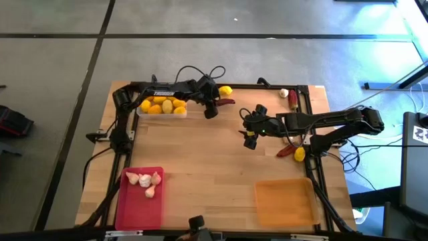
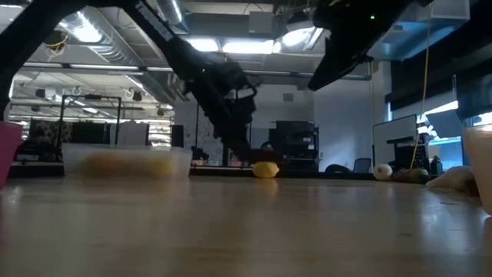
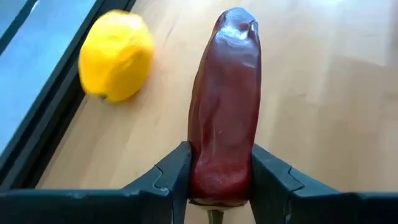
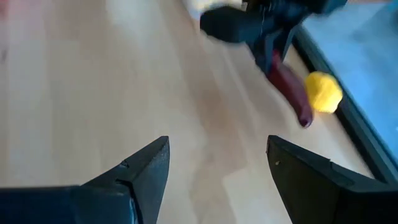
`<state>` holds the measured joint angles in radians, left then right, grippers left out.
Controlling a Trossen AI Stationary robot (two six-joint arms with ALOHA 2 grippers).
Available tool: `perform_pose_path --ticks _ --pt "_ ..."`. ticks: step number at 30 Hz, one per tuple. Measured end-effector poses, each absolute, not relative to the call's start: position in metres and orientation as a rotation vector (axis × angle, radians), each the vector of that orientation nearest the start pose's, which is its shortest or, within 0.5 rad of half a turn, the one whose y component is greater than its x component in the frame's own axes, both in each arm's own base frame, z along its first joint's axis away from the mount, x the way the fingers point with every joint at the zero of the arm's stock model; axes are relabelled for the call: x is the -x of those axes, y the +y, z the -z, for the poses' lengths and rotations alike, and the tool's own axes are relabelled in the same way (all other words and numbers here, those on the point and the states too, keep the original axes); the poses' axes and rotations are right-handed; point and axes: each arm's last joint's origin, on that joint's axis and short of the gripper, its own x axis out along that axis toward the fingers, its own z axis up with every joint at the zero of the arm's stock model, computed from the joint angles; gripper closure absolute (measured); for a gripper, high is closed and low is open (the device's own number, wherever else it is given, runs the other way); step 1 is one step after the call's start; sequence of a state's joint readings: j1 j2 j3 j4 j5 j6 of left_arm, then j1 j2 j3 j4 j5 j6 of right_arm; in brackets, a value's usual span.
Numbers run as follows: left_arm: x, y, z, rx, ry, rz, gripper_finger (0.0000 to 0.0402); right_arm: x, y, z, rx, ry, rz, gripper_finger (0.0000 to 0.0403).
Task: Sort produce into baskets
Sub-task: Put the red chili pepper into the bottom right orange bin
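Dark-red chili pepper (image 3: 225, 106) sits pinched lengthwise in the left hand (image 1: 215, 105), near the worktop's (image 1: 200, 154) far edge beside a loose lemon (image 3: 115, 55), likely for carrying to a basket. Right hand (image 4: 217, 165) hovers mid-worktop, fingers spread, empty.

A dark red chili pepper (image 3: 224, 106), a yellow lemon (image 3: 116, 55), whitish garlic (image 1: 146, 181) on what looks a pink-red tray (image 1: 137, 204).
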<state>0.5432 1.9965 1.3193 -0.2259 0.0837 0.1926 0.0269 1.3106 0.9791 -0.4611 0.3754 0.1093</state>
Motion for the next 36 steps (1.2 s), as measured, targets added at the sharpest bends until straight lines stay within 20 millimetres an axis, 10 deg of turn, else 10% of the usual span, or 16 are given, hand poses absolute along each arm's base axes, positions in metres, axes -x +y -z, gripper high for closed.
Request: perform_pose_path --ticks 14,27,36 --pt "-0.359 0.14 -0.211 -0.031 0.729 -0.204 0.0283 -0.232 0.022 -0.293 0.049 0.709 0.282 0.0143" --pt "-0.344 0.073 -0.244 -0.055 0.461 -0.037 0.0282 -0.198 0.026 -0.252 -0.03 0.39 0.207 0.0143" --pt "-0.353 0.046 -0.25 -0.028 0.362 0.029 0.0282 -0.208 0.03 -0.243 -0.031 0.22 0.123 0.0143"
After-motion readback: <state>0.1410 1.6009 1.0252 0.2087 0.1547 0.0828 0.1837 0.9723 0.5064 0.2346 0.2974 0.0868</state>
